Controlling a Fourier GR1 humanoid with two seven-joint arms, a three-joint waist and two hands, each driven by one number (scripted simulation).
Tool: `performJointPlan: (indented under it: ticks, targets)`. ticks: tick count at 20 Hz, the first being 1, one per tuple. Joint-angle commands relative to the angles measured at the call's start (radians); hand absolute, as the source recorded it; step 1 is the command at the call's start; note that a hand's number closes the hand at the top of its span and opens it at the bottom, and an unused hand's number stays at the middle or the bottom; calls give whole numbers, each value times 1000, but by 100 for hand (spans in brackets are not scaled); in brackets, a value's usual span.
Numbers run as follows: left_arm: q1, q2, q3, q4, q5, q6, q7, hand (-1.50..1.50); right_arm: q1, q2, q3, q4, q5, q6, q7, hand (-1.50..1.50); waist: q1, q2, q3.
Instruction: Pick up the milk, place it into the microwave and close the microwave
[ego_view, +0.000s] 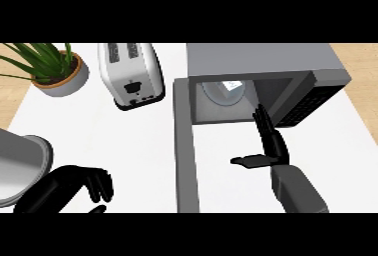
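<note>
Right of centre, the right hand (272, 145) is stretched flat, fingers straight and pointing to the top of the frame, thumb stuck out to the left, with nothing in it. Its fingertips lie just at the lower right corner of the microwave's mouth, beside the dark control panel (310, 105). There are two hands in all: the left hand (74, 186) shows in the lower left, fingers relaxed and drooping, also holding nothing. There is one microwave (258, 57), in the upper right, standing open; its door (186, 165) is swung out and runs as a long grey strip down the middle of the frame, just left of the right hand and between the two hands. Inside the lit cavity sits a single round glass plate (218, 96), and on or just behind it the one milk (232, 85), a small white carton with a bluish mark, deep in the cavity and apart from the fingertips. On the white counter (111, 145) to the door's left stand one silver toaster (133, 70) at upper centre and one potted plant (59, 75) in the upper left corner. One grey round vessel (18, 165) is cut off by the left edge, just beside the left hand; what it holds cannot be seen.
</note>
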Motion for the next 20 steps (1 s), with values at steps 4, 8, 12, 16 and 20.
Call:
performJointPlan:
  ticks: [4, 8, 12, 16, 20]
  targets:
    - [-73, -1, -95, 111, -197, 52, -89, 150, 239, -27, 27, -174, -15, 34, -44, -150, -18, 0, -2]
    - [-123, 0, -151, 171, -280, 83, -127, 150, 402, -66, 27, -290, -43, 102, -86, -150, -30, 4, -3]
    - [-177, 0, -228, 236, -341, 152, -194, 150, 555, -115, 44, -461, -76, 190, -66, -150, -23, 7, -3]
    - [-174, -1, -390, 310, -455, 300, -316, 150, 667, -129, 59, -649, -135, 252, -11, -150, -4, 11, -2]
    - [-215, -1, -494, 434, -425, 400, -372, 150, 822, -143, 76, -864, -194, 295, 5, -150, -14, 16, -2]
